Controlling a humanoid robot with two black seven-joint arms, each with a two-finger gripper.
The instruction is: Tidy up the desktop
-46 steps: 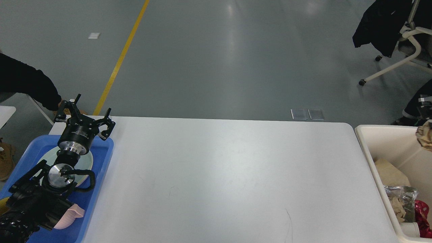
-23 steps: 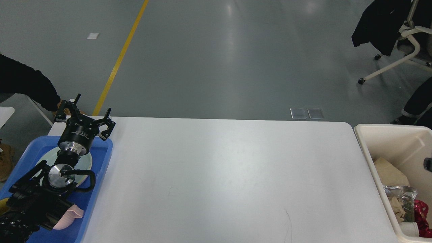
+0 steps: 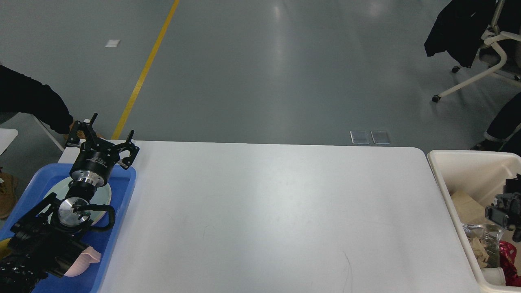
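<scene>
The desktop (image 3: 276, 215) fills most of your view, a big plain white surface with rounded corners running from the blue tray (image 3: 122, 211) on your left over to the cream bin (image 3: 447, 179) on your right. It has a few faint scuffs and a thin dark scratch near the front right.

Your left pincer (image 3: 101, 136) sits at the far left corner of the surface, up over the back end of the blue tray, so the whole white top stretches away to its right. Its fingers are spread apart with nothing between them. The left arm runs back down over the tray toward the bottom left edge of the view, covering part of a pale round plate (image 3: 103, 195) in the tray, and there's a pink thing (image 3: 87, 260) poking out beside the arm lower down.

Your right pincer (image 3: 504, 207) is just barely in view at the right edge, dark and hanging over the inside of the cream bin, off past the right end of the surface. Can't tell if that one is apart or together, it's too dark and cut off. The bin under it has brown paper (image 3: 468, 209), crinkly clear wrapping (image 3: 484, 234) and something red (image 3: 508, 256) in it.

Beyond the far edge it's grey floor with a yellow line (image 3: 142, 75), plus an office chair (image 3: 484, 61) with a dark coat at top right.
</scene>
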